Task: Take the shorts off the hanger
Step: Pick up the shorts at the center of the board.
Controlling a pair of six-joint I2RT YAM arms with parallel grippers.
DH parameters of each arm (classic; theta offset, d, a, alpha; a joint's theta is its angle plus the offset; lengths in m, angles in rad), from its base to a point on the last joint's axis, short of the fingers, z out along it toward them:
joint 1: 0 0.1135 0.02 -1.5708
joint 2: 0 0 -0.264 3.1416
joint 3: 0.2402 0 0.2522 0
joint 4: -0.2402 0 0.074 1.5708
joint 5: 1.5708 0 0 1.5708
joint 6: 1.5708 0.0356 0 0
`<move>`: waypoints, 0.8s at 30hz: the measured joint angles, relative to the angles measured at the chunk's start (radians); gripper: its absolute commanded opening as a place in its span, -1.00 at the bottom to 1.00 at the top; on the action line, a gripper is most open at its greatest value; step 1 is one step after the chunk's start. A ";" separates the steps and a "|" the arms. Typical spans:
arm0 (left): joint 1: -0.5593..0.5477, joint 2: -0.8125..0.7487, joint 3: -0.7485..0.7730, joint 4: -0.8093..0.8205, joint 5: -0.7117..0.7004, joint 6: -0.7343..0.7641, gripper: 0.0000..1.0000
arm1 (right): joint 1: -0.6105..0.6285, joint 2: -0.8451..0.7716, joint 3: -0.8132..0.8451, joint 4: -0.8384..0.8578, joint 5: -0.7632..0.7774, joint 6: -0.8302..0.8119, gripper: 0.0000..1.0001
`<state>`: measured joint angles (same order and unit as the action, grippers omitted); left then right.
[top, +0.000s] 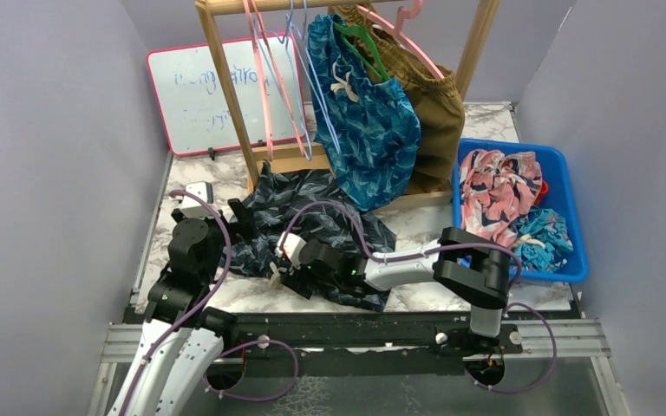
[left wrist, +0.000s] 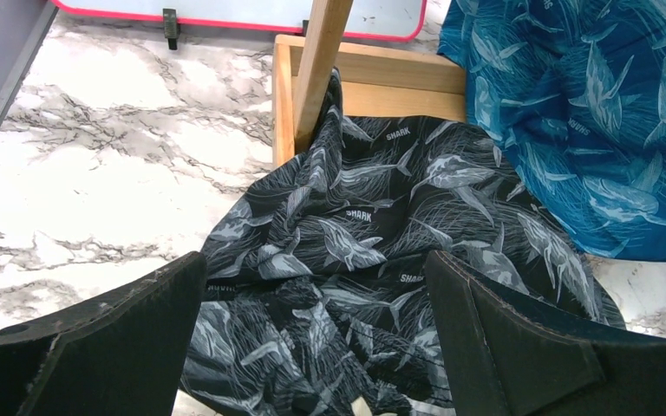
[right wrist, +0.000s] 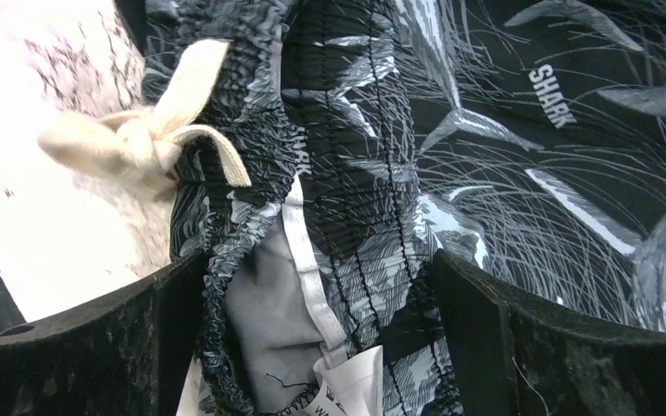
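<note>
Grippers: the right gripper is spread wide with nothing pinched; the left gripper is just as wide and empty
Between the right fingers: the elastic waistband of the black shorts, lying loose; its cream drawstring is just to one side
Under the left gripper: the near left edge of the same black shorts, which rest flat on the table against the foot of the wooden rack
Further out: the teal-blue shorts hang on a green hanger; the brown shorts hang on a pink hanger; the blue bin holds the pink-and-navy shorts
Step in hand: the black pair is still being handled, though off any hanger; two pairs are left on the rack
Next move: probably closing the right gripper on the black waistband beside the drawstring, then working on with the black pair on the table
</note>
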<state>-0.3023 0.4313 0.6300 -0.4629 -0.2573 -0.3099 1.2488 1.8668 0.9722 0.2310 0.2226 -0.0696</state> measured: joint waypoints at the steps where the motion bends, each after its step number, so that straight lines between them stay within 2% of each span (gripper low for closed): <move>1: 0.000 0.000 0.000 0.000 -0.001 0.000 0.98 | 0.000 0.010 0.010 0.003 -0.001 0.007 0.81; 6: 0.000 0.000 0.000 0.000 -0.002 0.000 0.98 | -0.004 0.027 0.018 0.012 -0.058 0.058 0.06; 10: 0.000 0.000 0.000 0.000 -0.002 0.000 0.98 | -0.005 0.018 -0.013 0.043 -0.092 0.100 -0.28; 13: 0.000 0.002 0.000 0.000 -0.003 0.000 0.98 | -0.006 0.007 -0.030 0.047 -0.125 0.116 -0.69; 16: 0.000 0.004 0.000 0.000 -0.003 0.000 0.98 | -0.009 -0.005 -0.040 0.044 -0.146 0.132 -0.88; 19: 0.000 0.006 0.000 0.000 -0.003 0.000 0.98 | -0.009 -0.048 -0.075 0.021 -0.165 0.153 -0.97; 24: 0.000 0.007 0.000 0.000 -0.003 0.000 0.98 | -0.009 -0.236 -0.156 -0.077 -0.209 0.201 -0.98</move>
<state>-0.3023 0.4381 0.6300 -0.4629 -0.2600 -0.3096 1.2400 1.6310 0.8158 0.1539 0.0132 0.1314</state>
